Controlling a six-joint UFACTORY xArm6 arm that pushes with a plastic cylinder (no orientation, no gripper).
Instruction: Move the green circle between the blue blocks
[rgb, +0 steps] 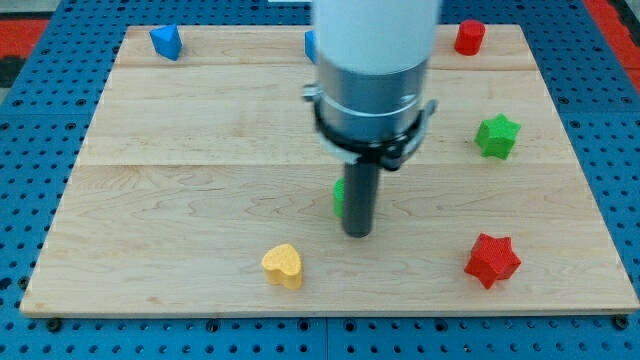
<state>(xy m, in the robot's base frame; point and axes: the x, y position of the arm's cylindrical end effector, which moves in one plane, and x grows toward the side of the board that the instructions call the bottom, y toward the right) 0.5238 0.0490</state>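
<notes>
The green circle (339, 198) sits near the middle of the board, mostly hidden behind my rod; only its left edge shows. My tip (357, 233) rests on the board right against it, at its lower right side. One blue block (166, 42) stands at the view's top left. The other blue block (310, 44) is at the top middle, mostly hidden behind the arm.
A yellow heart (283, 266) lies near the bottom edge, left of my tip. A red star (492, 261) is at the bottom right, a green star (497, 136) at the right, a red block (469, 37) at the top right. The wooden board (200, 130) sits on a blue pegboard.
</notes>
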